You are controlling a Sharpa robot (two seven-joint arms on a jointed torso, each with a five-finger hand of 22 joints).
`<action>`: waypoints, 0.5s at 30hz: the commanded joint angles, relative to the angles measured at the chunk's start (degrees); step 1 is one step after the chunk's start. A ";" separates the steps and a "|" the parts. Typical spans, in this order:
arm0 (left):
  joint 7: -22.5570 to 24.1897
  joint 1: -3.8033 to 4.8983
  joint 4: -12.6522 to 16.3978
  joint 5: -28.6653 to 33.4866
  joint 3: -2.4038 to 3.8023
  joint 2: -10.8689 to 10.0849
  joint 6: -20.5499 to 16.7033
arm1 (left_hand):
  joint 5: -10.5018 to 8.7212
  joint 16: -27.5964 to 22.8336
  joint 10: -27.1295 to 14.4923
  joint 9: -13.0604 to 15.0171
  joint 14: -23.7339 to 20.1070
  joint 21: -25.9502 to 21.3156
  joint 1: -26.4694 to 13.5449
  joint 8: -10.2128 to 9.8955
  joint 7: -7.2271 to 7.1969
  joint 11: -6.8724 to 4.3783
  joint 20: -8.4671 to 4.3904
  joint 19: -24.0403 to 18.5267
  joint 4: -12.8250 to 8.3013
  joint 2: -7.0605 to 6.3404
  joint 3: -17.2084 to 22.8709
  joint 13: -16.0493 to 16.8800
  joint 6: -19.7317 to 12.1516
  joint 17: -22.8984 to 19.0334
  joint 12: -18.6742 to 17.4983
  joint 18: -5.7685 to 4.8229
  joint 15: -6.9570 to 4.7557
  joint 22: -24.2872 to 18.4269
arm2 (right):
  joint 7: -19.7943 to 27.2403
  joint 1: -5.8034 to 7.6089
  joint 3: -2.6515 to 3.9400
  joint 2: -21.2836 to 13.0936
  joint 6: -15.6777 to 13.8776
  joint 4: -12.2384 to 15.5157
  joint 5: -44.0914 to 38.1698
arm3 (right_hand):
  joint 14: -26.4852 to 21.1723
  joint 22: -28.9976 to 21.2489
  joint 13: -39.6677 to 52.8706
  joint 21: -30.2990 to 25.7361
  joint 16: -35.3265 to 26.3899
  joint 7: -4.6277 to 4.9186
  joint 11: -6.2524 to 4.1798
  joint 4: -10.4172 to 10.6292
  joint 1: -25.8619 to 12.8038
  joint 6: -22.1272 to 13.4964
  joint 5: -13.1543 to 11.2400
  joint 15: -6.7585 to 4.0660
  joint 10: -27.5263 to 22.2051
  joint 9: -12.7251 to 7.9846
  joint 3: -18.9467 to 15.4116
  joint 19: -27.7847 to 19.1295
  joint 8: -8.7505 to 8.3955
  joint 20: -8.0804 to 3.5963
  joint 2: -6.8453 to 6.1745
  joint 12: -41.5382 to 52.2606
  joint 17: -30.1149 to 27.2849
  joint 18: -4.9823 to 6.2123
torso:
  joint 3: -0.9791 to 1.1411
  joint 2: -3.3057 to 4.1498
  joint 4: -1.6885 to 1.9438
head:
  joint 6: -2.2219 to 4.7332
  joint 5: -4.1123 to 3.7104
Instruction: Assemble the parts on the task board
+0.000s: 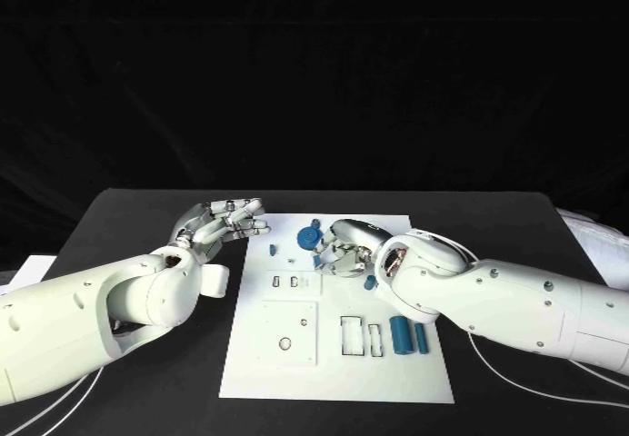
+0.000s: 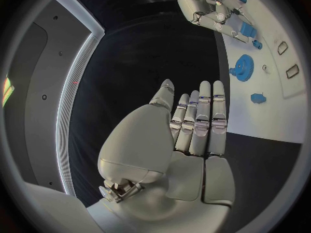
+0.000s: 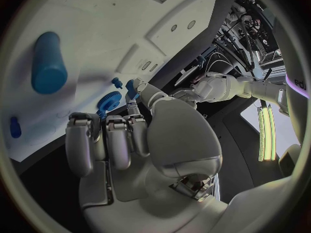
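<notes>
The white task board (image 1: pixel 334 363) lay in the middle of the black tabletop (image 1: pixel 131 218), with a blue gear (image 1: pixel 308 238) near its far edge and two blue cylinders (image 1: pixel 409 336) lying side by side on its right part. The left hand (image 1: pixel 225 221) hung just left of the board's far corner with its fingers apart and nothing in it. The right hand (image 1: pixel 347 254) was over the far part of the board, just right of the gear, with its fingers curled in, and it was not clear if it held a small blue part.
</notes>
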 commanded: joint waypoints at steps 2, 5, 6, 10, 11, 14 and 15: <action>0.73 0.05 0.56 0.52 0.04 0.16 1.28 | 0.24 -0.26 0.04 0.09 0.15 -0.37 0.45 -0.12 -0.17 -0.10 0.08 0.42 -0.38 -0.09 0.08 -0.03 -0.11 0.05 0.00 0.67 0.26 -0.09 | -2.10 -0.53 -0.09 1.00 2.63 -0.15 -3.42 | 5.52 2.24 10.73 0.18 -0.26 -0.11 -0.16 0.10 -0.82 0.44 0.04 -0.20 2.64 0.07 0.29 0.02 0.34 -0.20 -0.21 -0.38 12.54 -0.36 | 0.12 0.00 -0.20 | -0.32 0.49; 0.69 0.04 1.09 0.53 0.04 0.22 1.31 | 0.24 -0.29 0.13 0.10 0.19 -0.38 0.45 -0.09 -0.18 -0.12 0.07 0.45 -0.44 -0.06 0.10 -0.02 -0.04 0.10 0.05 0.67 0.24 -0.10 | -2.53 -0.99 -0.20 1.85 3.26 -0.32 -3.81 | 5.51 2.22 10.69 0.17 -0.27 -0.12 -0.16 0.11 -0.96 0.45 0.04 -0.20 2.61 0.07 0.29 0.01 0.32 -0.19 -0.29 -0.44 12.51 -0.36 | 0.11 0.02 -0.20 | -0.55 0.69; 0.68 0.04 1.20 0.53 0.04 0.24 1.33 | 0.24 -0.29 0.13 0.10 0.19 -0.38 0.45 -0.09 -0.18 -0.12 0.07 0.45 -0.44 -0.06 0.10 -0.02 -0.04 0.10 0.05 0.67 0.24 -0.10 | -2.63 -1.07 -0.23 2.01 3.40 -0.36 -3.89 | 5.51 2.22 10.70 0.16 -0.28 -0.12 -0.17 0.12 -1.03 0.45 0.04 -0.20 2.61 0.07 0.30 0.01 0.31 -0.19 -0.33 -0.44 12.50 -0.36 | 0.13 0.02 -0.20 | -0.57 0.79; 0.65 0.04 1.62 0.53 0.04 0.34 1.36 | 0.24 -0.29 0.13 0.10 0.19 -0.38 0.45 -0.09 -0.18 -0.12 0.07 0.45 -0.44 -0.06 0.10 -0.02 -0.04 0.10 0.05 0.67 0.24 -0.10 | -3.07 -1.35 -0.36 2.59 4.05 -0.55 -4.17 | 5.50 2.20 10.67 0.15 -0.30 -0.12 -0.16 0.17 -1.29 0.47 0.04 -0.20 2.58 0.08 0.30 0.00 0.28 -0.18 -0.44 -0.49 12.46 -0.35 | 0.17 0.02 -0.19 | -0.75 1.08; 0.64 0.04 1.72 0.53 0.04 0.35 1.35 | 0.24 -0.29 0.13 0.10 0.19 -0.38 0.45 -0.09 -0.18 -0.12 0.07 0.45 -0.44 -0.06 0.10 -0.02 -0.04 0.10 0.05 0.67 0.24 -0.10 | -3.17 -1.40 -0.39 2.71 4.15 -0.59 -4.21 | 5.50 2.19 10.65 0.14 -0.30 -0.12 -0.16 0.17 -1.32 0.47 0.04 -0.20 2.57 0.08 0.30 0.00 0.28 -0.18 -0.46 -0.51 12.46 -0.35 | 0.17 0.02 -0.22 | -0.82 1.13; 0.64 0.04 1.96 0.53 0.04 0.34 1.31 | 0.24 -0.29 0.13 0.10 0.19 -0.38 0.45 -0.09 -0.18 -0.12 0.07 0.45 -0.44 -0.06 0.10 -0.02 -0.04 0.10 0.05 0.67 0.24 -0.10 | -3.41 -1.52 -0.46 3.04 4.38 -0.75 -4.35 | 5.49 2.20 10.63 0.14 -0.32 -0.12 -0.16 0.21 -1.50 0.45 0.05 -0.20 2.55 0.07 0.29 0.00 0.25 -0.17 -0.54 -0.54 12.42 -0.35 | 0.17 0.03 -0.32 | -0.89 1.28; 0.64 0.04 2.02 0.53 0.04 0.34 1.30 | 0.24 -0.29 0.13 0.10 0.19 -0.38 0.45 -0.09 -0.18 -0.12 0.07 0.45 -0.44 -0.06 0.10 -0.02 -0.04 0.10 0.05 0.67 0.24 -0.10 | -3.47 -1.55 -0.49 3.14 4.44 -0.80 -4.38 | 5.49 2.20 10.63 0.14 -0.32 -0.12 -0.16 0.21 -1.50 0.45 0.05 -0.20 2.55 0.07 0.29 0.00 0.25 -0.17 -0.54 -0.54 12.42 -0.35 | 0.17 0.01 -0.32 | -0.96 1.37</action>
